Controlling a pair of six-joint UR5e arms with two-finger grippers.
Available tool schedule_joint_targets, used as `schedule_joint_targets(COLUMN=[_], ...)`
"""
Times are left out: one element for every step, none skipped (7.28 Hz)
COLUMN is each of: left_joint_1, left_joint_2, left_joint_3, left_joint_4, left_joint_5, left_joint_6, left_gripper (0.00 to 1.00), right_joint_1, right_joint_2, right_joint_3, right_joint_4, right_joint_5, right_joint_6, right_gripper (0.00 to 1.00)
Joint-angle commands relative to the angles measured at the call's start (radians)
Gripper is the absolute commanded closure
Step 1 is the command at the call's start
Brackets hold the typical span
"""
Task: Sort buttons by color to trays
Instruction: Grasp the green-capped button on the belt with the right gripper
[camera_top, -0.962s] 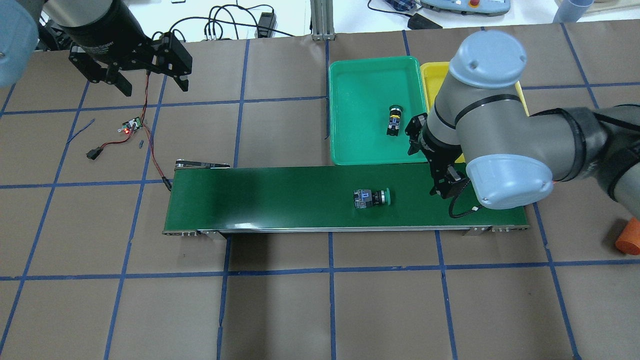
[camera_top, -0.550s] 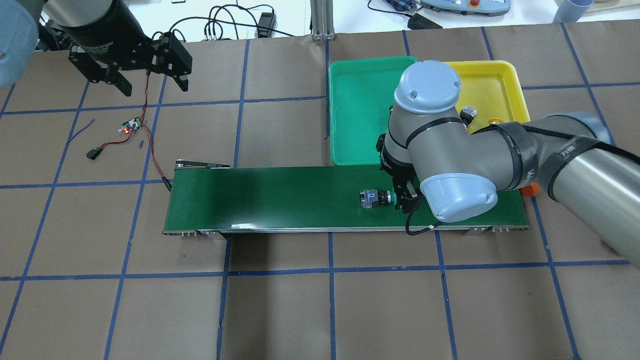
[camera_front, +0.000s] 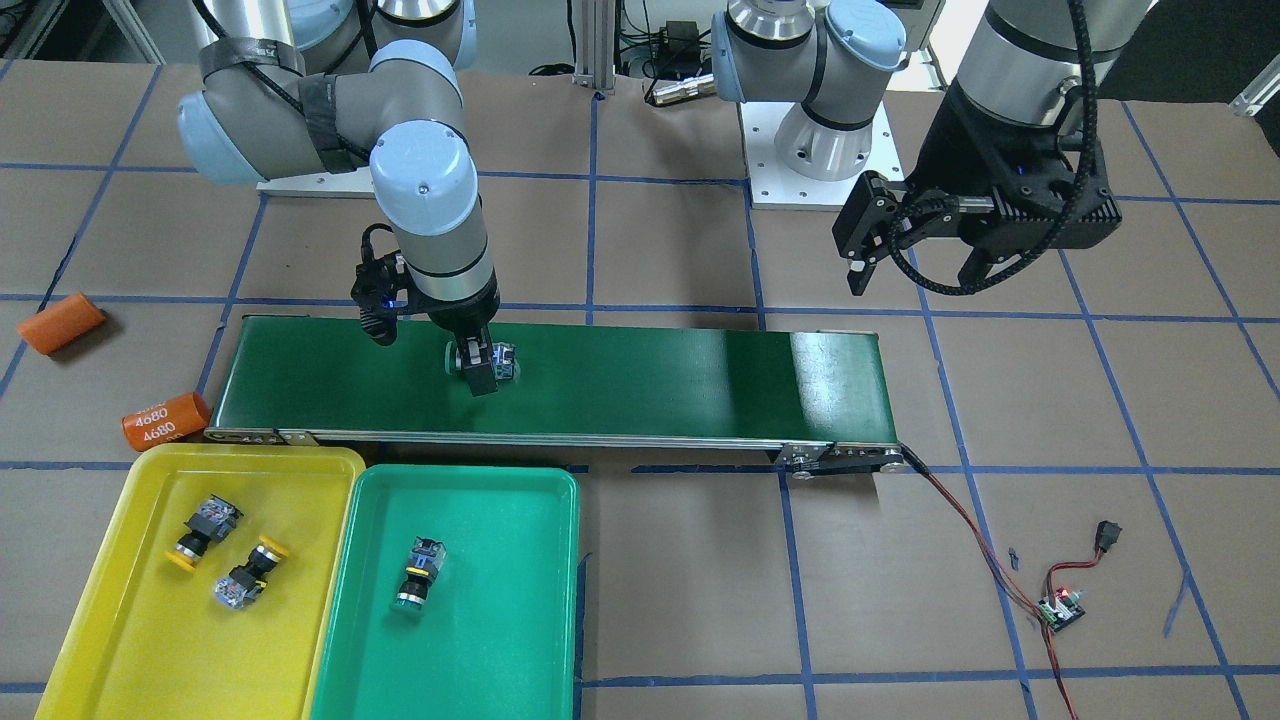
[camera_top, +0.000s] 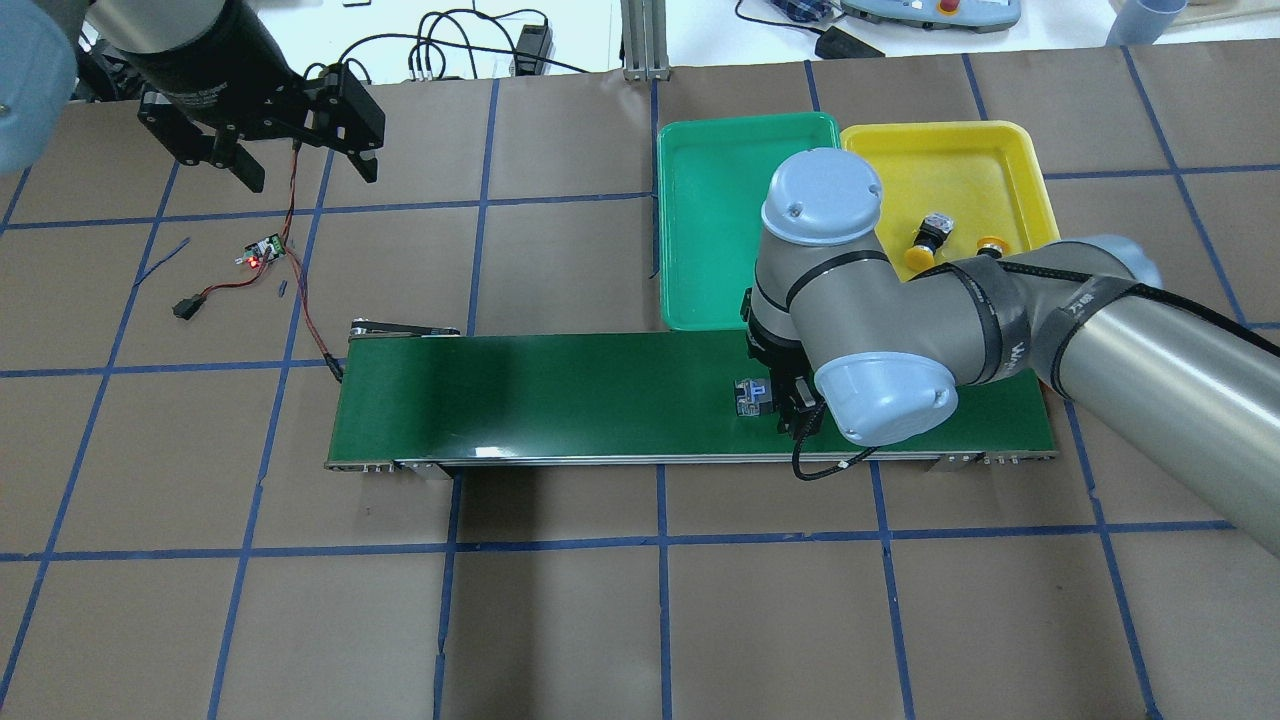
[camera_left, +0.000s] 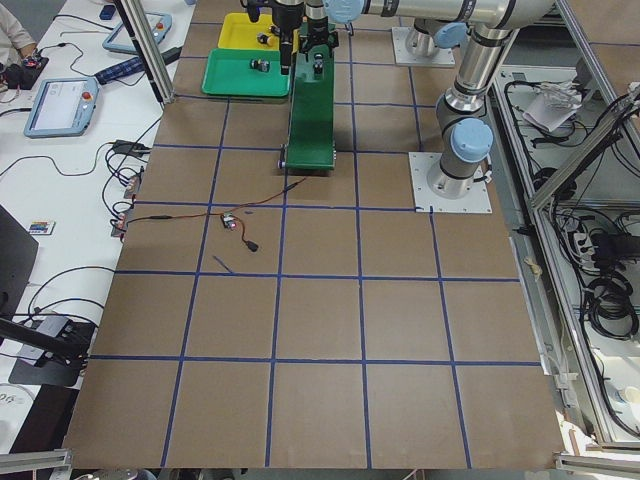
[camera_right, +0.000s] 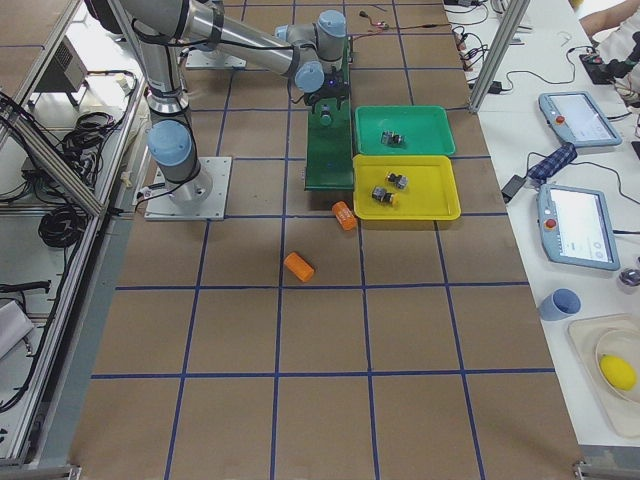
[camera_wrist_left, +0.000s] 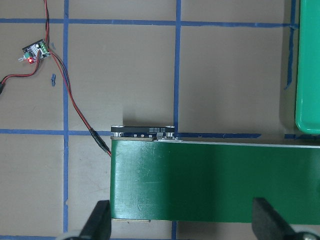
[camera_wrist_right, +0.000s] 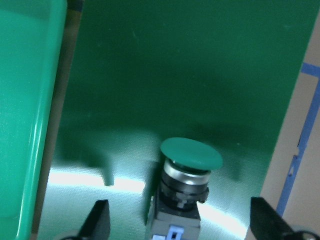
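A green button (camera_wrist_right: 186, 175) lies on its side on the dark green conveyor belt (camera_front: 650, 380). My right gripper (camera_wrist_right: 182, 222) is open and low over it, one finger on each side; the front view shows this gripper (camera_front: 478, 366) at the button (camera_front: 503, 360) too. Another green button (camera_front: 415, 575) lies in the green tray (camera_front: 500, 630). Two yellow buttons (camera_front: 200, 528) (camera_front: 245, 577) lie in the yellow tray (camera_front: 110, 630). My left gripper (camera_top: 305, 165) hangs open and empty, high over the table beyond the belt's other end.
Two orange cylinders (camera_front: 60, 322) (camera_front: 165, 420) lie on the table off the belt's end by the yellow tray. A small circuit board (camera_top: 262, 250) with red wires lies beneath my left gripper. Both trays sit side by side against the belt's long edge.
My right arm swung along the belt from the tray side to the green button, which its open fingers now straddle. The button drifted slightly along the belt. My left arm stayed still.
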Motion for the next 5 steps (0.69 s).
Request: schedule_joint_targets(left_joint_1=[-0.002, 0.000, 0.000, -0.002, -0.002], left_joint_2=[-0.001, -0.001, -0.001, -0.003, -0.001], left_joint_3=[0.001, 0.001, 0.001, 0.001, 0.001], left_joint_4=[0.000, 0.000, 0.000, 0.002, 0.002], left_joint_5=[-0.001, -0.001, -0.003, -0.004, -0.004], left_joint_6=[0.000, 0.000, 0.000, 0.000, 0.000], left_gripper=[0.00, 0.00, 0.00, 0.00, 0.00], right_joint_1=[0.000, 0.000, -0.001, -0.001, -0.009], right_joint_2=[0.010, 0.012, 0.012, 0.012, 0.012], right_joint_3=[0.000, 0.000, 0.000, -0.004, -0.013], right_joint_4=[-0.001, 0.000, 0.000, -0.001, -0.006], right_joint_5=[-0.009, -0.008, -0.006, -0.004, -0.006], right_joint_6=[-0.006, -0.014, -0.068, -0.118, -0.159], right_gripper=[0.01, 0.27, 0.86, 1.00, 1.00])
